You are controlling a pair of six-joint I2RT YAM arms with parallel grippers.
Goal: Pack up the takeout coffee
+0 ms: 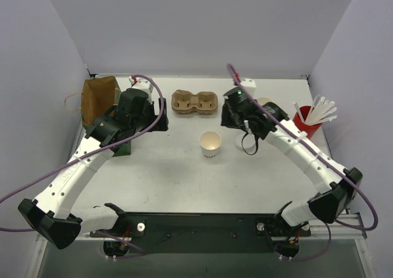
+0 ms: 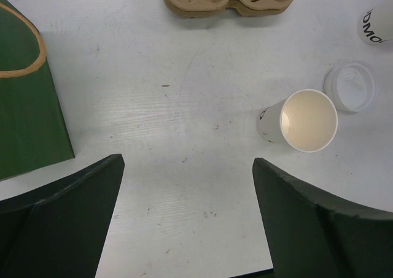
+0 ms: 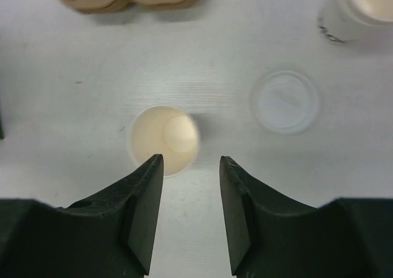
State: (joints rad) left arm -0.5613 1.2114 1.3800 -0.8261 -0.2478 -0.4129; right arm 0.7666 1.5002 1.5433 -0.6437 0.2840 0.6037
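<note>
Claw [image 3: 191, 160], my right, spread above open cup [image 3: 164, 137]; lid [image 3: 285, 101] at two o'clock. I'd shift across, drop straight, pinch rim lightly.

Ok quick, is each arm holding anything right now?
Left end effector: open, holding nothing.
Right end effector: open, holding nothing.

Place: robot lab cell
Enclosure: plain pale wall panels [image 1: 202, 26] around a white table [image 1: 178, 173]
Rig: black baseplate [image 1: 202, 224], purple cables [image 1: 162, 103]
</note>
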